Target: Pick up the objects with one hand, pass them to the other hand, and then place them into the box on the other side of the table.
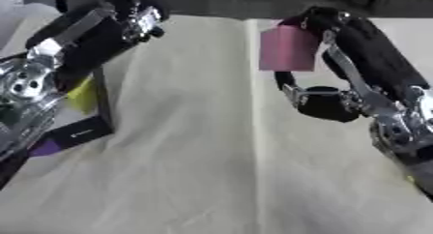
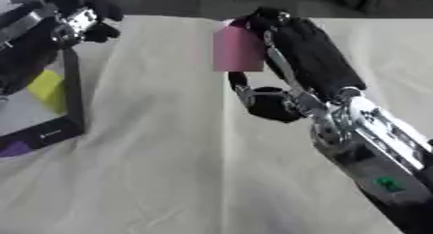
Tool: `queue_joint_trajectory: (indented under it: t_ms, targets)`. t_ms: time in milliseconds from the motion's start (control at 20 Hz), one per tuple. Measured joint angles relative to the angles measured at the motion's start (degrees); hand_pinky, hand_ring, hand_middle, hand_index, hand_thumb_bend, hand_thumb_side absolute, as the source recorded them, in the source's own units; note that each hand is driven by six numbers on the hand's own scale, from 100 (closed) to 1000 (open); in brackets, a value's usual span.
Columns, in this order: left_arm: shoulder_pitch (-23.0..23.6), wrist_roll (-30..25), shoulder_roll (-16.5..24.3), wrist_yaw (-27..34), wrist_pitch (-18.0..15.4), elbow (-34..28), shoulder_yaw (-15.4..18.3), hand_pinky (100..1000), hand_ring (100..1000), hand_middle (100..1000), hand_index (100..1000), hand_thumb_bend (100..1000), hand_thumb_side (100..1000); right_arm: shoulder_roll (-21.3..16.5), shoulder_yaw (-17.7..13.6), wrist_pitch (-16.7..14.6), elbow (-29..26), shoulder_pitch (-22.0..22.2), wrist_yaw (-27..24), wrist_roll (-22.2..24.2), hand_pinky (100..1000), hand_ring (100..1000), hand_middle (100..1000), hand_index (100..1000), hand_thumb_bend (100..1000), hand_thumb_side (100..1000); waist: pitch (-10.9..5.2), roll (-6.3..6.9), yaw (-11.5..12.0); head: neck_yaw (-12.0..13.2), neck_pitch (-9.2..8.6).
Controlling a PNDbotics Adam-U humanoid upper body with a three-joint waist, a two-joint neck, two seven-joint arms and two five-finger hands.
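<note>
Above the middle of the cloth-covered table (image 1: 194, 170), the right hand (image 1: 325, 44) grips a pink block (image 1: 287, 48) aloft, while the left hand (image 1: 127, 25), fingers nearly fully open and empty, hangs over the box (image 1: 89, 129), so the handover likely comes next.

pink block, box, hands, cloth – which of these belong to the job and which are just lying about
Belong to the job:
- pink rectangular block, held in the right hand
- left hand, raised over the box
- black-rimmed box at the table's left, with a yellow piece inside

Just there:
- cream cloth covering the table
- purple bit by the box corner
</note>
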Motion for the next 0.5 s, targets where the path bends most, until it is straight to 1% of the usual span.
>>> queue_joint_trajectory:
  t_ms: [150, 250, 350, 400, 500]
  targets:
    - [-2.2, -2.8, 0.0, -0.8, 2.7, 0.0, -2.6, 908, 811, 825, 862, 100, 787, 0.9, 0.5, -1.3, 0.0, -0.4, 2.7, -0.1, 751, 526, 561, 600, 100, 100, -0.09, 0.14, 0.0, 0.1, 0.02]
    - [-3.7, -4.6, -0.1, -1.6, 4.5, -0.1, -3.8, 914, 815, 829, 866, 100, 782, 1.4, 1.0, -2.1, 0.0, -0.5, 4.6, 0.4, 756, 532, 561, 601, 100, 100, -0.31, 0.21, 0.0, 0.1, 0.02]
    - [-5.0, -6.5, -0.6, -2.6, 6.4, -0.1, -4.7, 924, 824, 837, 871, 100, 753, 2.0, 1.6, -2.8, 0.0, -1.0, 6.4, 1.2, 761, 538, 561, 601, 100, 100, -0.35, 0.31, 0.0, 0.1, 0.03]
    - [-5.6, -7.4, -1.0, -3.0, 7.2, -0.1, -5.0, 929, 828, 840, 875, 123, 739, 2.3, 1.8, -3.0, 0.0, -1.0, 7.3, 1.7, 762, 539, 561, 601, 100, 100, -0.35, 0.33, 0.0, 0.1, 0.03]
    - [-6.9, -9.1, -1.7, -4.0, 8.8, -0.3, -5.5, 932, 831, 839, 876, 219, 689, 2.9, 2.4, -3.6, 0.0, -1.3, 9.0, 2.5, 765, 543, 561, 601, 100, 100, -0.35, 0.34, 0.1, 0.1, 0.04]
